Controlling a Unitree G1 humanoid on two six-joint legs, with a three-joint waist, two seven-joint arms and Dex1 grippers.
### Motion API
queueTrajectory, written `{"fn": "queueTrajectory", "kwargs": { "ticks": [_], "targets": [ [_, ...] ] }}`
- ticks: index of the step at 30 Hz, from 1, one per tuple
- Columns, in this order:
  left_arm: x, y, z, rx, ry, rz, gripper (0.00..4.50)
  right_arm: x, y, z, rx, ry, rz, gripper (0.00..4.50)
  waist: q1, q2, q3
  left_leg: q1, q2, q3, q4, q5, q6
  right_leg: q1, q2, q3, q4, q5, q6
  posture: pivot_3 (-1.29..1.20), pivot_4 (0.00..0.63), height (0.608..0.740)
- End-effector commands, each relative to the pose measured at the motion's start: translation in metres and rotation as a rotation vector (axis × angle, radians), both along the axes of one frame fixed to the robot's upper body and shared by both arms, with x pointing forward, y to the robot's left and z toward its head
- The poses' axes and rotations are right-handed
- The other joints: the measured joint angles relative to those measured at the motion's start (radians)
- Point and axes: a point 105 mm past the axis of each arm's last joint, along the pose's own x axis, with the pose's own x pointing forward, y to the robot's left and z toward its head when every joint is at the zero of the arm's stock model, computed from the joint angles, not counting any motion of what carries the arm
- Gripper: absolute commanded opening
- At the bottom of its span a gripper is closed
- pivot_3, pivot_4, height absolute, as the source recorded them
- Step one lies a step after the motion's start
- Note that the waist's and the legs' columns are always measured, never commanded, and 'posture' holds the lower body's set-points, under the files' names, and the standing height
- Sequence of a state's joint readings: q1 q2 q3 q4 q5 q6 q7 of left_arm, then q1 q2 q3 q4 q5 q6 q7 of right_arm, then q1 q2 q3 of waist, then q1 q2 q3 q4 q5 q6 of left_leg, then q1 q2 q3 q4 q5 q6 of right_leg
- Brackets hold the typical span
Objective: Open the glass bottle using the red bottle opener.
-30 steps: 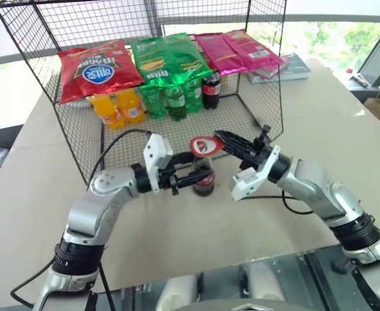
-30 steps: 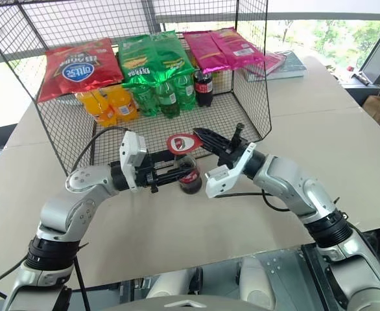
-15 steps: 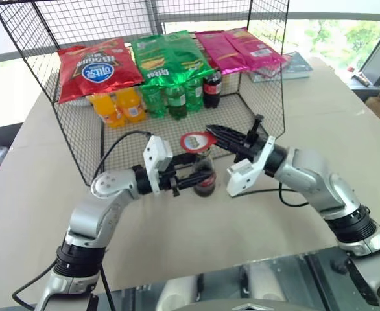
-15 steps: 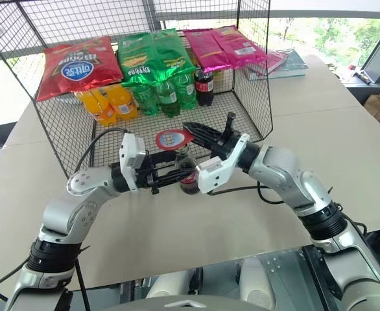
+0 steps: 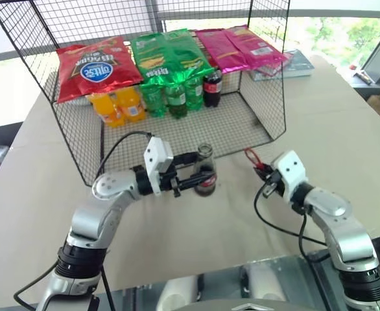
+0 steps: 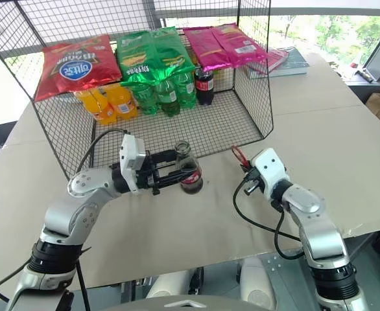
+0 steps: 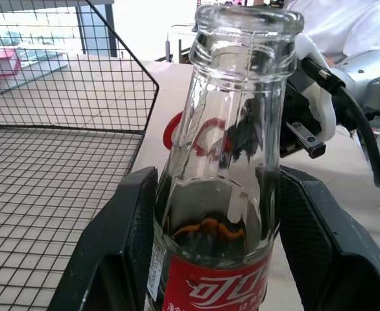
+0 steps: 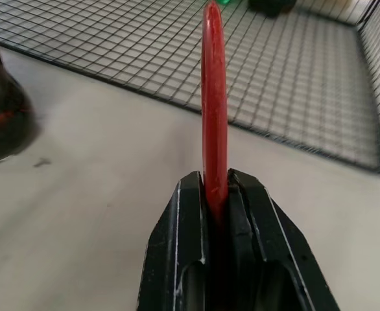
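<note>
Withdrawn rightward, right pincer (image 8: 217, 194) grips red bottle opener (image 8: 214, 110); left pincer (image 7: 213, 246) clamps seemingly uncapped glass bottle (image 7: 232, 162).

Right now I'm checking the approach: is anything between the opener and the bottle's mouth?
Nothing visible. Bare table lies between the opener, clamped in the right gripper, and the bottle held by the left gripper.

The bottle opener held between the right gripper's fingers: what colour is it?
Red. The bottle opener shows best in the right wrist view, edge-on between the fingers.
</note>
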State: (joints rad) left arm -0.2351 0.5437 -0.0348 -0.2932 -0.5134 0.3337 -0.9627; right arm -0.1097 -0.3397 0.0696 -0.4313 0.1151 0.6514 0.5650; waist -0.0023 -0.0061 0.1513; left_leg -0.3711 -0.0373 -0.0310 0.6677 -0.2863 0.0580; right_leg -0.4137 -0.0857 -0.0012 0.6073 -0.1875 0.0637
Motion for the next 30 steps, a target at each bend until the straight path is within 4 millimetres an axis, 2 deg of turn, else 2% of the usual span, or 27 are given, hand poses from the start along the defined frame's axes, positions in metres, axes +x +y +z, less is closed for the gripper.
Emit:
{"fn": "queueTrajectory", "kwargs": {
  "ticks": [1,6,7,9,13,15,16,18,19,23,27,30],
  "targets": [
    [-0.004,0.0,-0.001,0.012,-0.014,-0.007,2.12,-0.003,0.004,-0.014,0.051,0.142,0.017,1.71,0.001,0.0,0.0,0.0,0.0,0.0,0.0,0.0,0.0,0.0,0.0,0.0,0.0,0.0,0.0,0.0,0.15,0.74],
    [-0.004,0.0,-0.001,0.012,-0.018,-0.003,2.12,0.004,-0.007,-0.017,0.044,0.191,-0.013,4.13,-0.003,0.0,0.0,-0.001,-0.001,0.0,0.001,0.0,0.0,0.0,0.0,0.0,0.0,0.0,0.0,0.0,0.15,0.74],
    [-0.005,0.0,-0.001,0.011,-0.019,-0.002,2.12,0.006,-0.01,-0.015,0.032,0.183,-0.022,4.38,-0.002,0.0,0.0,-0.001,-0.001,0.0,0.001,0.0,0.0,0.0,0.0,0.0,0.0,0.0,0.001,0.0,0.15,0.74],
    [-0.005,0.001,-0.001,0.007,-0.02,-0.001,2.12,0.008,-0.014,-0.012,0.008,0.161,-0.033,4.38,0.0,-0.001,0.0,-0.001,-0.001,-0.001,0.001,0.0,0.0,0.0,0.0,-0.001,0.0,0.002,0.003,0.0,0.15,0.74],
    [-0.007,0.002,0.006,-0.038,-0.029,-0.004,2.12,0.017,-0.024,0.008,-0.157,-0.039,-0.055,4.38,-0.002,-0.001,0.001,-0.002,-0.002,-0.001,0.001,0.0,0.0,0.0,0.0,-0.001,-0.001,0.002,0.003,0.0,0.15,0.74],
    [-0.008,0.003,0.006,-0.034,-0.031,-0.007,3.16,0.019,-0.023,0.017,-0.168,-0.098,-0.046,4.5,-0.005,-0.001,0.001,-0.002,-0.002,-0.001,0.0,0.002,-0.003,0.0,0.0,-0.001,-0.001,0.002,0.004,0.0,0.15,0.74],
    [-0.009,0.003,0.006,-0.034,-0.033,-0.005,3.42,0.02,-0.023,0.02,-0.174,-0.12,-0.039,4.5,-0.008,-0.001,0.001,-0.002,-0.001,-0.001,0.0,0.002,-0.004,-0.001,0.0,-0.001,-0.001,0.002,0.004,0.0,0.15,0.74],
    [-0.008,0.004,0.006,-0.033,-0.04,0.004,4.33,0.02,-0.022,0.025,-0.182,-0.15,-0.032,4.5,-0.01,-0.001,0.001,-0.003,-0.001,-0.001,0.0,0.003,-0.005,-0.002,0.0,-0.001,-0.001,0.002,0.004,0.0,0.15,0.74],
    [-0.008,0.005,0.007,-0.036,-0.04,0.006,4.43,0.021,-0.021,0.029,-0.177,-0.171,-0.022,4.5,-0.01,-0.001,0.001,-0.004,-0.001,-0.001,0.0,0.003,-0.005,-0.002,0.0,-0.001,-0.001,0.002,0.004,0.0,0.15,0.74],
    [-0.013,0.01,0.013,-0.052,-0.052,0.013,4.43,0.022,-0.014,0.042,-0.155,-0.239,0.024,4.5,-0.009,-0.001,0.002,-0.005,-0.001,-0.001,0.001,0.003,-0.005,-0.003,0.0,-0.001,-0.001,0.002,0.004,0.0,0.15,0.74],
    [-0.021,0.027,0.023,-0.09,-0.063,0.069,4.43,0.02,-0.01,0.047,-0.128,-0.273,0.061,4.5,-0.009,-0.002,0.002,-0.008,-0.001,-0.002,0.001,0.003,-0.005,-0.006,0.0,-0.001,-0.001,0.002,0.004,0.0,0.15,0.74],
    [-0.023,0.047,0.03,-0.164,-0.038,0.185,4.43,0.016,-0.013,0.047,-0.109,-0.276,0.083,4.5,-0.009,-0.002,0.002,-0.009,-0.001,-0.002,0.001,0.003,-0.005,-0.007,0.0,-0.001,-0.001,0.002,0.004,0.0,0.15,0.74]
  ]
}}
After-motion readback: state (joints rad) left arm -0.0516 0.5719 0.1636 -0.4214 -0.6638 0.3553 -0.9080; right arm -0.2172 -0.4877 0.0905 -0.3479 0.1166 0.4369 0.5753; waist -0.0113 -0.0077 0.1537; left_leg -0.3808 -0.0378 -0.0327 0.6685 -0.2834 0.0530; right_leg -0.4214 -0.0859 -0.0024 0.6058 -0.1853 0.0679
